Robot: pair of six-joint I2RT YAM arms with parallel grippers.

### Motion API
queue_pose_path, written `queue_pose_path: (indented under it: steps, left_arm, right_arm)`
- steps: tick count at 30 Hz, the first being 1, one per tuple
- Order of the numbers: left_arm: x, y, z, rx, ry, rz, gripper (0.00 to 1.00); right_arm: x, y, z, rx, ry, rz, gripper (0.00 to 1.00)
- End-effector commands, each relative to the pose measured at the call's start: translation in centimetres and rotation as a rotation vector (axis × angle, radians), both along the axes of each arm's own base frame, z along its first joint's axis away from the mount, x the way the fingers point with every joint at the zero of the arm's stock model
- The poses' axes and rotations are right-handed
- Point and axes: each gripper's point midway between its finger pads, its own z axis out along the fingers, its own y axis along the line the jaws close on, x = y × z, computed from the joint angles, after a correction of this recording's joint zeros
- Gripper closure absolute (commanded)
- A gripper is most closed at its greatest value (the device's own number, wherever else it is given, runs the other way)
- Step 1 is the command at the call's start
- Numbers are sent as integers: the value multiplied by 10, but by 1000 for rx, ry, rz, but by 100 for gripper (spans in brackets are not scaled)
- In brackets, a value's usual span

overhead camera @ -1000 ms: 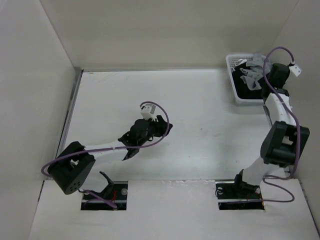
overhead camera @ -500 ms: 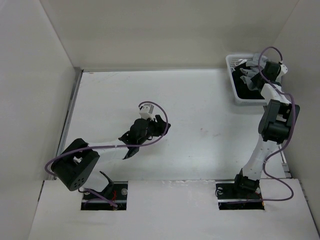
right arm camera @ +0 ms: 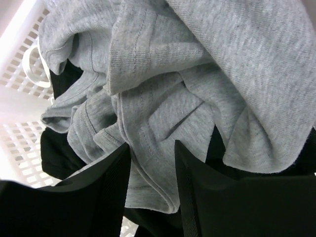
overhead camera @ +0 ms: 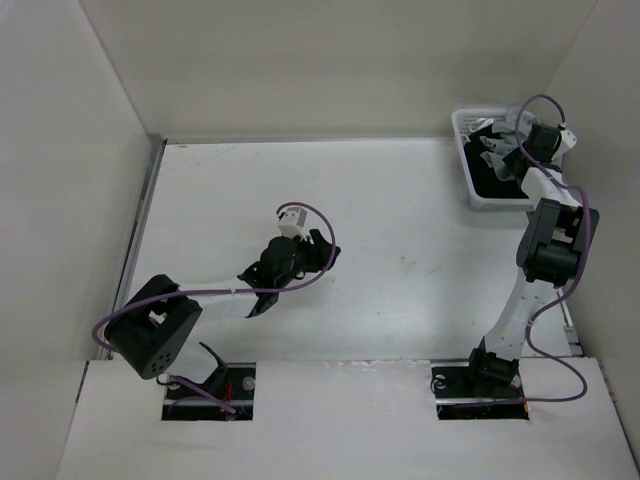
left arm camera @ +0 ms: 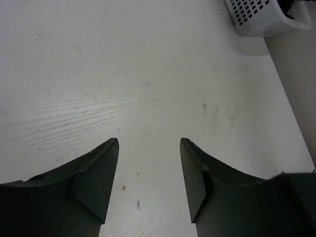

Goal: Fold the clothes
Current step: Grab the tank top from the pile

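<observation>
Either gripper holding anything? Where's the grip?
Nothing held: left gripper open over the bare table; right gripper open close over the crumpled grey top in the white basket, not clamped on it.

The left claw [left arm camera: 149,143] is hanging with its jaws spread above a bare stretch of worktop [left arm camera: 148,64], which is lying open ahead of it up to the white lattice basket [left arm camera: 252,17] standing in the far right corner. The right claw [right arm camera: 152,145] is reaching down into that basket, where the crumpled grey top [right arm camera: 163,89] is filling the space just beyond its parted jaws, black garments [right arm camera: 54,153] are crowding in underneath and the basket's lattice wall is closing off the left side. Upright walls [overhead camera: 340,70] are hemming the worktop in on the left, back and right.
</observation>
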Motion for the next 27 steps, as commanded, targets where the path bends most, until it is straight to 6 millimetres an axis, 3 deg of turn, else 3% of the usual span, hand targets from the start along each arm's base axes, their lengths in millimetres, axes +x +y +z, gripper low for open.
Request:
queue_pose_path:
  steps: [1,11,14,18,27]
  left_arm:
    - [5,-4,20,-62,-48,-1,49]
    - [4,-7,18,-62,-40,-9,49]
    - [5,-5,19,-63,-41,-4,49]
    - [5,-5,19,-64,-42,-4,49]
    - [6,-5,18,-65,-41,-2,49]
  right_arm:
    - [6,-12,29,-50,-48,-13,55]
    - [24,-9,42,-101,-41,37,83]
    - [25,-9,39,-94,-38,35,80]
    - [24,-9,35,-96,-23,37,63]
    - [22,-6,18,-100,28,75,70]
